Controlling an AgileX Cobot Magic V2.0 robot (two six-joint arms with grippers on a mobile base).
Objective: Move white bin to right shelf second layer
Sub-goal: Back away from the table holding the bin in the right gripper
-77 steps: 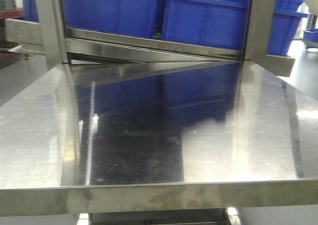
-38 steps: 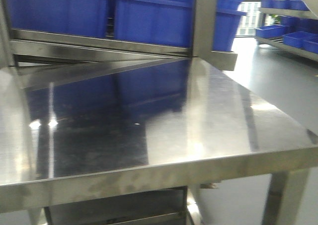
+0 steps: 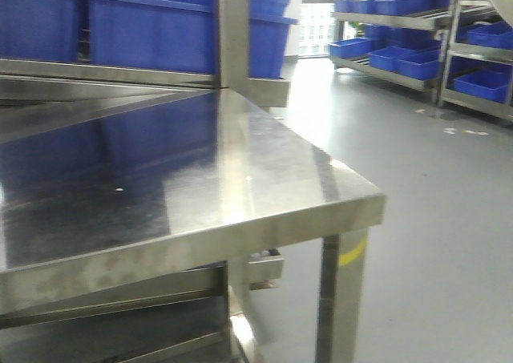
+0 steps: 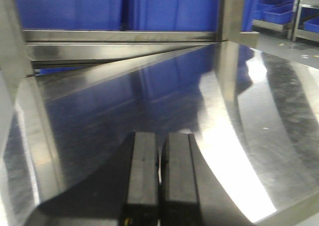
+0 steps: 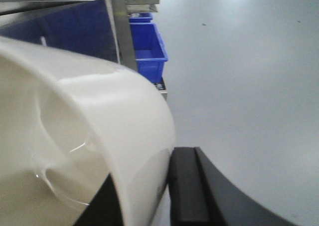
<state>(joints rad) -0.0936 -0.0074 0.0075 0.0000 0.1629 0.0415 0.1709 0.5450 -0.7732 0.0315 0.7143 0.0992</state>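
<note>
The white bin [image 5: 75,111] fills the left of the right wrist view, held above the grey floor. My right gripper [image 5: 147,166] is shut on the bin's wall, one black finger inside and one finger [image 5: 184,186] outside. In the left wrist view my left gripper [image 4: 160,136] is shut on nothing, just above the steel cart deck [image 4: 224,101]. Steel racks [image 3: 449,50] with blue crates stand far right in the front view; I cannot tell which level is the right shelf second layer.
The flat steel cart [image 3: 160,187] takes up the left of the front view, its corner leg [image 3: 345,299] marked yellow. Blue crates [image 3: 144,26] and a steel upright [image 3: 232,26] stand behind it. Grey floor [image 3: 449,219] stretches right. Another blue crate [image 5: 147,49] sits low.
The front view has swung right: the cart deck slid left in the frame, and its right corner, the floor and the far racks came into sight.
</note>
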